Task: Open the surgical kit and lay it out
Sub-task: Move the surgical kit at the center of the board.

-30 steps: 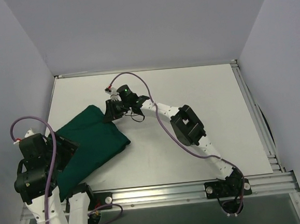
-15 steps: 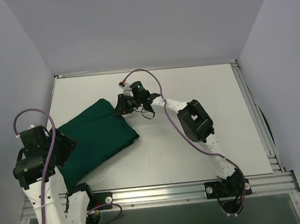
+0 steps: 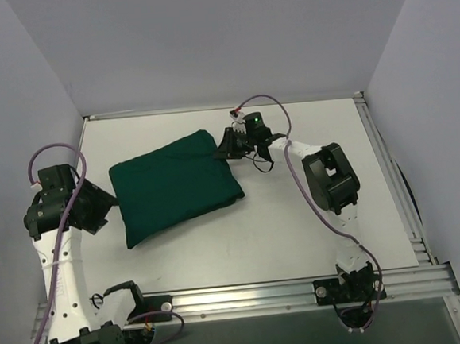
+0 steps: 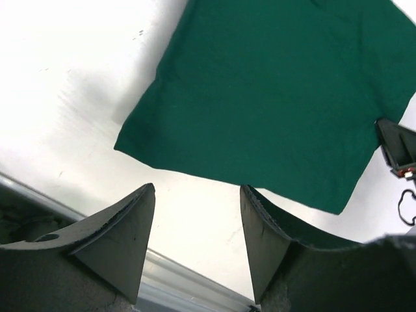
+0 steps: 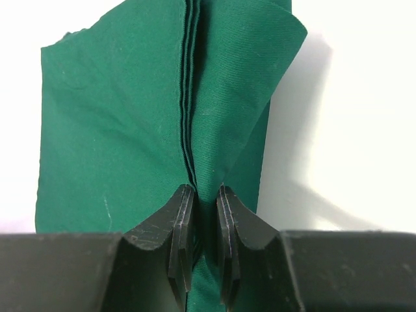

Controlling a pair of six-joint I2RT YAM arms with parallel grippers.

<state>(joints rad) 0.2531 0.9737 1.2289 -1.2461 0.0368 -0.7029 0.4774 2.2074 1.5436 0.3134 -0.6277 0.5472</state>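
A white table was seen inside pale grey walls, with an aluminium rail along the near edge. The dark green cloth wrap was laid on the left-centre of the table as a closed, folded, slightly puffy bundle, roughly rectangular, plain and matte, with light creases. Whatever was inside was covered by the cloth.

The long axis of the bundle was set roughly left to right, with the right end tilted a little toward the far wall. Its far right corner was close to the right gripper.

The right edge, a little way in from that corner, was pinched by the right gripper, jaws nearly together on the fabric. In the right wrist view several stacked layers of cloth were seen edge-on, running straight up from between the fingers.

The left gripper was held off the near left side of the bundle, jaws apart with nothing between them. It was kept clear of the cloth, and bare table and much of the cloth were seen past its fingertips.

Purple cables were looped along both arms.
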